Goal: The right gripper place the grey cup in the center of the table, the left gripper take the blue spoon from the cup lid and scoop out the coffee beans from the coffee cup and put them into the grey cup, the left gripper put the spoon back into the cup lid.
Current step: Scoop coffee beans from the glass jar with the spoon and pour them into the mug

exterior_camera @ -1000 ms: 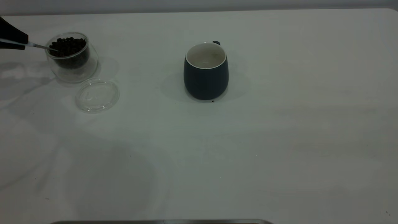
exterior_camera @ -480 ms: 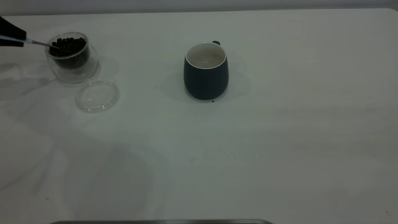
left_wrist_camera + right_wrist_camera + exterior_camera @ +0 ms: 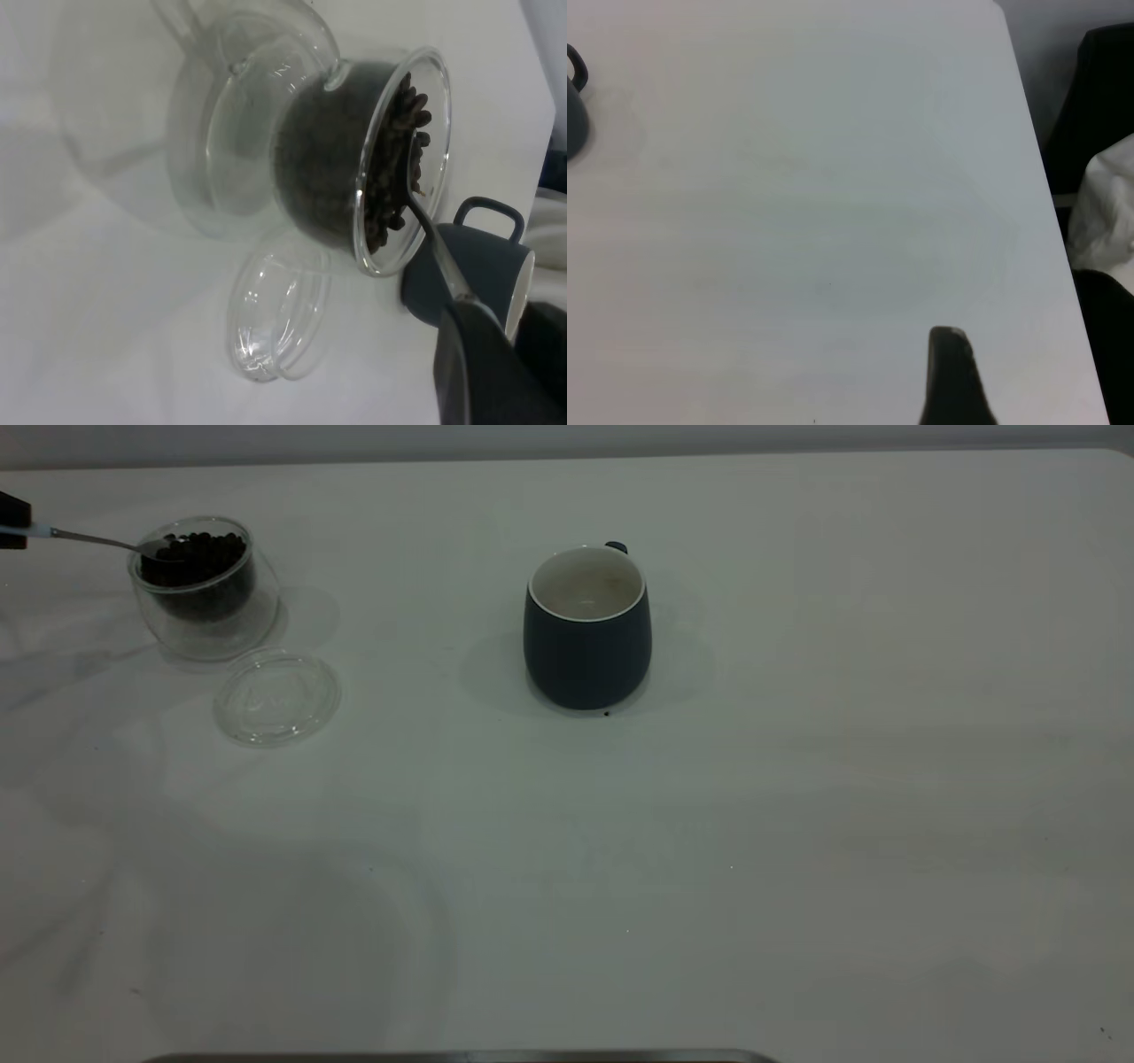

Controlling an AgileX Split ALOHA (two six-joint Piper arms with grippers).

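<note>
Leftmost, we see the left hand (image 3: 11, 521) grasping the blue spoon (image 3: 89, 539), its bowl among the coffee beans (image 3: 197, 556); the right hand is empty.

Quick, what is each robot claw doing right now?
Left gripper: closed on the blue spoon, tip in the coffee beans.
Right gripper: empty.

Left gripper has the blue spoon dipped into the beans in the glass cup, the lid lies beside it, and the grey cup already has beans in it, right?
Not quite: the grey cup holds no beans; the exterior view shows its inside bare. The rest stands: the left gripper holds the blue spoon in the coffee beans of the coffee cup, the cup lid beside it.
</note>
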